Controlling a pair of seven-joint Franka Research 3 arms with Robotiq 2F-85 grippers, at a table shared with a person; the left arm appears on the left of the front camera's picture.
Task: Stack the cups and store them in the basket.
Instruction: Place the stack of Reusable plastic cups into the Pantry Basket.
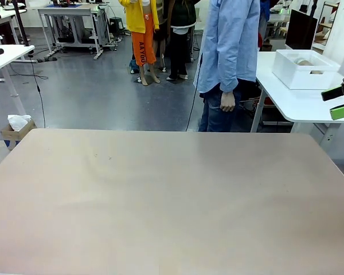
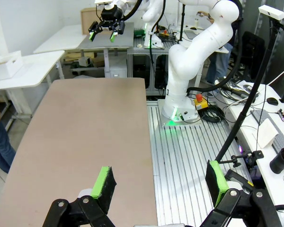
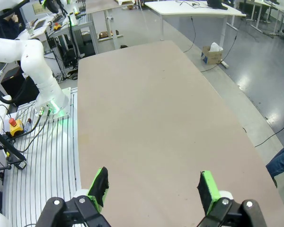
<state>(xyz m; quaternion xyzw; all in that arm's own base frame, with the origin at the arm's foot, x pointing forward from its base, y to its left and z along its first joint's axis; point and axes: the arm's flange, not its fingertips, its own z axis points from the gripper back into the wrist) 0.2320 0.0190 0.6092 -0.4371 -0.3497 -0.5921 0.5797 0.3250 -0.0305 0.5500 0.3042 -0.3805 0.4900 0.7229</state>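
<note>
The white basket (image 1: 301, 77) stands on a white side table beyond the far right corner of my table, also seen as the basket (image 2: 4, 68) in the left wrist view. Tan rounded shapes lie inside it; I cannot tell whether they are the cups. My right gripper (image 1: 339, 101) hangs open at the right edge, near that side table, holding nothing. In its own view the right gripper (image 3: 154, 187) is open above the bare tabletop. My left gripper (image 2: 160, 182) is open over the table's edge on the robot's side.
The tan tabletop (image 1: 172, 200) spreads wide in front of me. A person in a blue shirt (image 1: 229, 46) stands at the far side, one hand (image 1: 227, 101) hanging down. The right arm's white base (image 2: 182, 94) stands beside the table. A cardboard box (image 1: 16, 129) sits on the floor, far left.
</note>
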